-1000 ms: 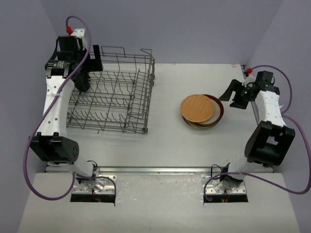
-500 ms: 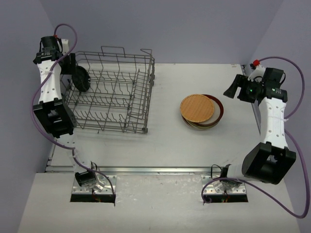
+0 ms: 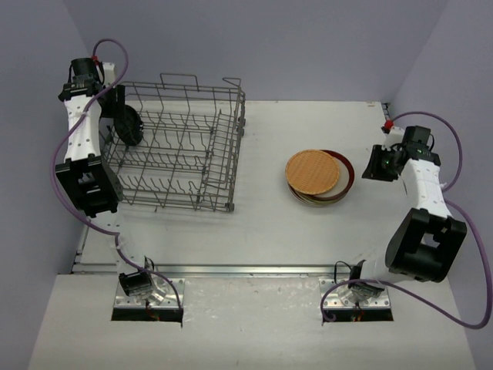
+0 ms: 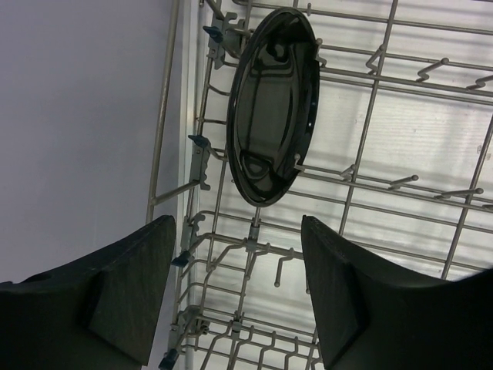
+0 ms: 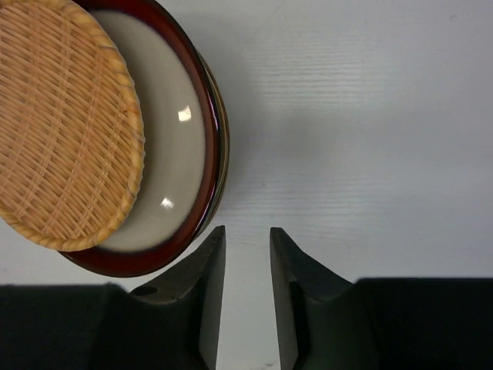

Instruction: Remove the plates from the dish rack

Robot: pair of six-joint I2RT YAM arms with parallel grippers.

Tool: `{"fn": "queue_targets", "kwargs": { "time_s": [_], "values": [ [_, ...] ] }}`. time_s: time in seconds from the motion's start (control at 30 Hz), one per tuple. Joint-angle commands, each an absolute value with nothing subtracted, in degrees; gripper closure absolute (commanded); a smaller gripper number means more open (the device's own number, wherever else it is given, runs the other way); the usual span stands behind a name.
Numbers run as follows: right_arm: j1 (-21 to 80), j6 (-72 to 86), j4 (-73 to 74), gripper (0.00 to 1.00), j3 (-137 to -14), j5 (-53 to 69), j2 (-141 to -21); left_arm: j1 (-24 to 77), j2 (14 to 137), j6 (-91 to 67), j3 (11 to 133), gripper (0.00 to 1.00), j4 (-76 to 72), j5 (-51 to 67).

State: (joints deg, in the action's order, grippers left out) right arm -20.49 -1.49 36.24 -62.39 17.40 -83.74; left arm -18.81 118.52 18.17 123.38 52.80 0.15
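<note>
One black plate [image 4: 273,108] stands upright between tines at the back left of the dish rack [image 3: 231,116], also seen as the black plate [image 3: 129,128] in the top view. My left gripper [image 4: 239,262] hangs open just short of it, nothing between its fingers; from above the left gripper [image 3: 115,110] is at the rack's back left corner. Right of the rack sits a stack of plates, a tan woven plate [image 3: 313,170] on top of a red-rimmed plate [image 3: 348,176]. My right gripper [image 5: 246,250] hovers over bare table beside the red-rimmed plate [image 5: 173,154], jaws narrowly apart and empty.
Grey rack wires [image 4: 370,123] and upright tines fill the space under the left gripper, with the purple wall [image 4: 77,116] close on its left. The white table [image 3: 269,231] lies between rack and stack. The tan woven plate [image 5: 62,131] sits off-centre on the stack.
The left arm swung from over the rack's left side down and out to the left, off the black plate. The right gripper dropped nearer the table and its jaws narrowed.
</note>
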Motion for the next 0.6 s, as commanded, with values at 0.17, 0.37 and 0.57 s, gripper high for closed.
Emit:
{"fn": "queue_targets", "kwargs": {
  "time_s": [0.17,0.37,0.57],
  "values": [
    [-20.39,-2.16,35.52,0.88,-63.44,18.64,-88.08,-18.72,115.82,18.19,122.24,0.36,49.77,0.26],
    [-18.54,-5.93,29.84,0.91,-61.26,8.07,-89.88,-18.72,115.14,17.84,121.47,0.36,49.30,0.44],
    [-14.81,-6.33,29.36,0.91,-60.82,6.17,-93.56,-18.81,114.79,17.67,121.47,0.35,49.22,0.26]
  ]
}}
